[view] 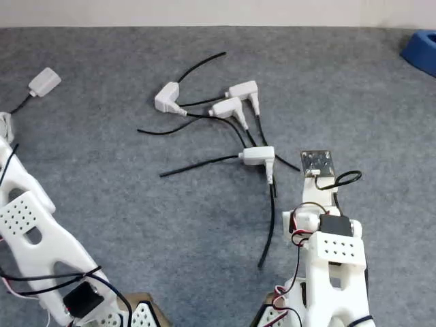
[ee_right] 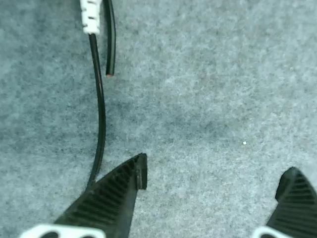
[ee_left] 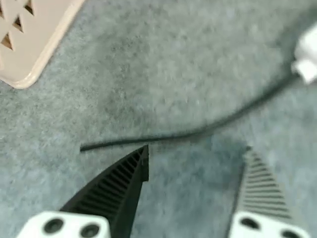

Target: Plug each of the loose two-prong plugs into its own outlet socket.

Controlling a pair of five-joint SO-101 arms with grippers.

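Two grippers, both open and holding nothing right now. My left gripper (ee_left: 196, 151) hangs over the grey carpet (ee_left: 163, 74) with its fingers spread. A black cable (ee_left: 198, 133) lies just past the tips, one end cut and loose, the other running up to a white plug body (ee_left: 308, 59). Some beige perforated panel (ee_left: 29, 39) pokes in at a corner there.

My right gripper (ee_right: 216, 164) is spread even wider over the carpet. A black cord (ee_right: 101, 114) runs alongside one finger up to a ribbed white strain relief (ee_right: 90, 15), with a second cable end (ee_right: 110, 49) lying right next to it.

Seen from above, my right arm (view: 334, 248) sits near the nearest plug (view: 259, 155), whose cord trails back past the arm. Farther out is a loose bunch with tangled cords: middle plug (view: 228, 107), far plug (view: 243, 90) just beside it, angled plug (view: 167, 97) off to the side. A lone white plug (view: 44, 82) lies well apart, out beyond my left arm (view: 30, 218). A blue thing (view: 422, 51) sits at the far corner.
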